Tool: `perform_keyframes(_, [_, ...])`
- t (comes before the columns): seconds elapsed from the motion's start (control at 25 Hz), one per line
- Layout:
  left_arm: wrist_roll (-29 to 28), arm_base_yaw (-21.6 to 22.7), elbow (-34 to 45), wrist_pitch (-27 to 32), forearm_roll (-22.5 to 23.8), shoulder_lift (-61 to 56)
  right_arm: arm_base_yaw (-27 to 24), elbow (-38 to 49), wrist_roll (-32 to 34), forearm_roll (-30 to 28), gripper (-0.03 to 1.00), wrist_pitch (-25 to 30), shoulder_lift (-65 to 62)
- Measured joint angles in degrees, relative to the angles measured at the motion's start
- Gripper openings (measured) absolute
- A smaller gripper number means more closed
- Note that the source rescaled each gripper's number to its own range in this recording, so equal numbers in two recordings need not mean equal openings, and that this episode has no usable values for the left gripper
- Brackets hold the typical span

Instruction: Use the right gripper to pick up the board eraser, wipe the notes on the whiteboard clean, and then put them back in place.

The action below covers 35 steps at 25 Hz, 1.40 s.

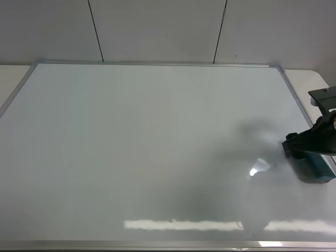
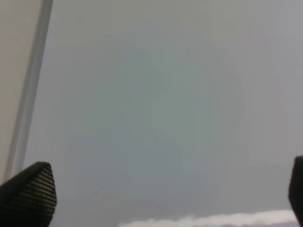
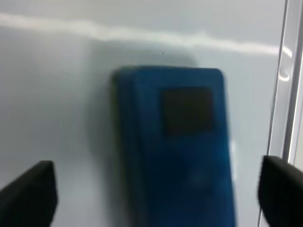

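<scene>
Large white aluminium-framed whiteboard (image 1: 152,152): flat, surface wiped clean. Blue rectangular board eraser (image 3: 182,146): lying on board beside right frame edge. Black right gripper (image 3: 156,189): spread wide over eraser, gripping nothing. Black left gripper (image 2: 161,194): spread wide, empty, above bare board.

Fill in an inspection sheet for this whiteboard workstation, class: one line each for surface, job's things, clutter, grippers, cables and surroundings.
Surface: whiteboard lying flat, silver frame, glare streaks near its front edge; no notes visible.
Job's things: blue board eraser resting on the board near its right frame edge.
Clutter: nothing seen.
Grippers: right gripper open, fingers either side of the eraser, not gripping it; left gripper open over bare board, holding nothing.
Cables: nothing seen.
Surroundings: pale panelled wall behind; light tabletop at the board's corners.
</scene>
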Motion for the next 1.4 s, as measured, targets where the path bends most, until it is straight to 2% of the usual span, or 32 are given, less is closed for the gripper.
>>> perform_keyframes(0.04, [0.0, 0.0, 0.0, 0.0, 0.0, 0.0, 0.0, 0.0, 0.0, -0.05, 0.82, 0.0, 0.0])
perform_keyframes(0.08, [0.0, 0.0, 0.0, 0.0, 0.0, 0.0, 0.0, 0.0, 0.0, -0.09, 0.89, 0.0, 0.0])
perform_keyframes(0.2, [0.0, 0.0, 0.0, 0.0, 0.0, 0.0, 0.0, 0.0, 0.0, -0.09, 0.98, -0.11, 0.0])
perform_keyframes(0.8, [0.0, 0.0, 0.0, 0.0, 0.0, 0.0, 0.0, 0.0, -0.6, 1.7, 1.0, -0.05, 0.0])
perform_keyframes(1.08, [0.0, 0.0, 0.0, 0.0, 0.0, 0.0, 0.84, 0.02, -6.79, 9.25, 1.0, 0.38, -6.39])
perform_keyframes(1.28, [0.0, 0.0, 0.0, 0.0, 0.0, 0.0, 0.91, 0.06, -12.74, 17.17, 1.0, 4.06, -17.86])
perform_keyframes(1.4, [0.0, 0.0, 0.0, 0.0, 0.0, 0.0, 0.91, 0.06, -15.18, 19.92, 1.0, 6.09, -27.14])
